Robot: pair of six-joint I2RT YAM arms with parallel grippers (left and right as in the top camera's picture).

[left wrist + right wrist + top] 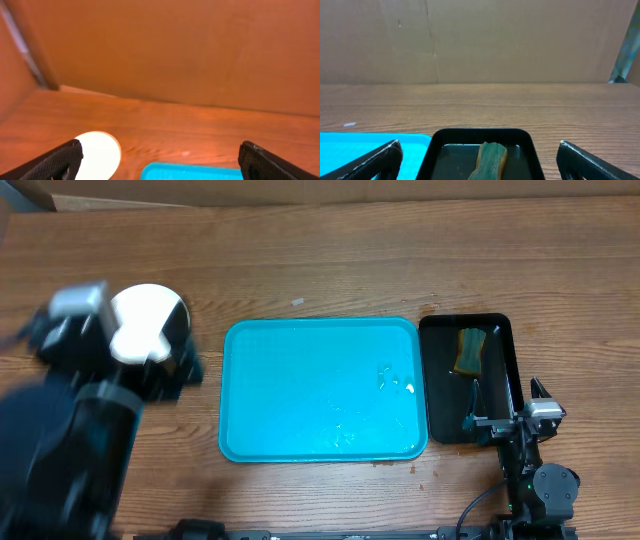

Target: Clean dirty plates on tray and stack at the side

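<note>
Blue tray (322, 323) mid-worktop (350, 260), surface wet and shiny, white plate (145, 315) just left of it, partly hidden by blurred left arm (70, 440), left end effector (160, 162) wide open, right end effector (480, 161) wide open above black tray (440, 137) holding sponge (491, 156).

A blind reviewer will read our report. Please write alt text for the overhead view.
A turquoise tray lies mid-table with no plates on it. A white plate sits to its left, partly under the blurred left arm; a black tray with a sponge lies right.
</note>
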